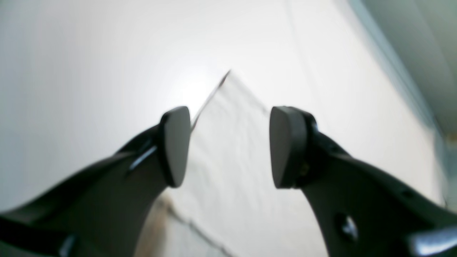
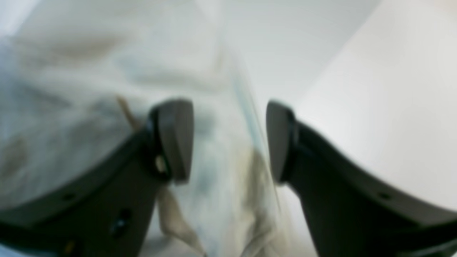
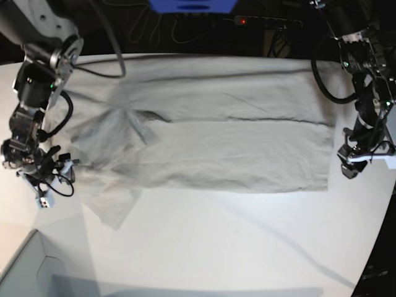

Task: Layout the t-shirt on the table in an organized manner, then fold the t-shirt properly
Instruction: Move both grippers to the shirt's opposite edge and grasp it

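A pale box corner (image 3: 28, 263) lies below the right jaws; a blue object (image 3: 192, 5) sits far above both.

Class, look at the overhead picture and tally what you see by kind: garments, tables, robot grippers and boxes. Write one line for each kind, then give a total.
T-shirt: 1
Table: 1
Grippers: 2, left gripper and right gripper
Box corner: 1
Total: 5

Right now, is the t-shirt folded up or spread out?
Mostly spread out: the t-shirt lies flat across the table, with one long crease and a rumpled sleeve end.
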